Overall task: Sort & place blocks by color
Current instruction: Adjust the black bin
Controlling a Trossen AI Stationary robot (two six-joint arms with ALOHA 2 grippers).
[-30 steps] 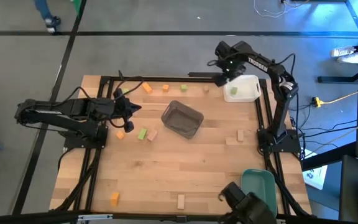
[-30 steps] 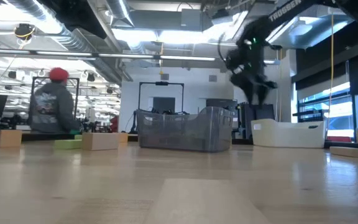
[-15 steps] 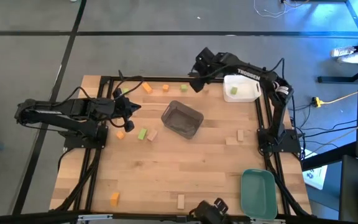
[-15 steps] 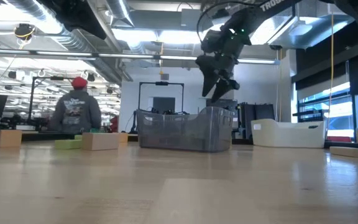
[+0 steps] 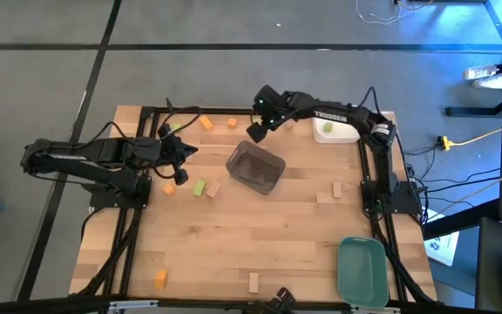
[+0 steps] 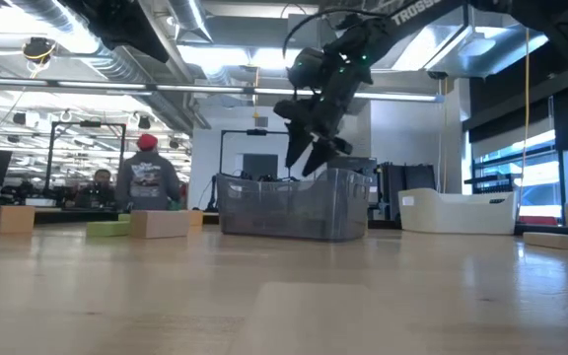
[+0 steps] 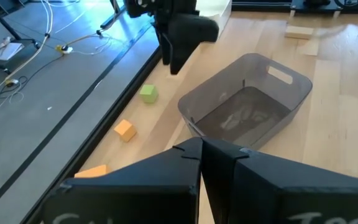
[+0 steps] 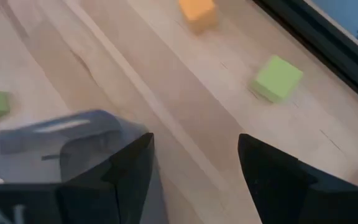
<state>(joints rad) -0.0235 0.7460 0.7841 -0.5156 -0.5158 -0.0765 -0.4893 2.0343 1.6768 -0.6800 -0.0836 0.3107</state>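
Right gripper [image 5: 256,130]: fingers spread, empty, above the worktop [image 5: 234,235] by the grey tray [image 5: 255,168], which looks empty. Left gripper [image 5: 184,150]: fingers clenched, empty. White tray [image 5: 342,131] holds one green block [image 5: 328,127]. Other blocks scattered on worktop.

This is a robotics lab in an open industrial hall. The wooden surface [image 5: 251,235] sits in a black metal frame [image 5: 146,112] on a grey concrete floor [image 5: 234,24], with loose cables [image 5: 460,139] trailing beside it. In the low view, exposed silver ducts [image 6: 77,54] and strip lights [image 6: 294,61] run under the ceiling, more black test rigs [image 6: 256,138] stand behind, and a person [image 6: 148,177] stands at far benches.
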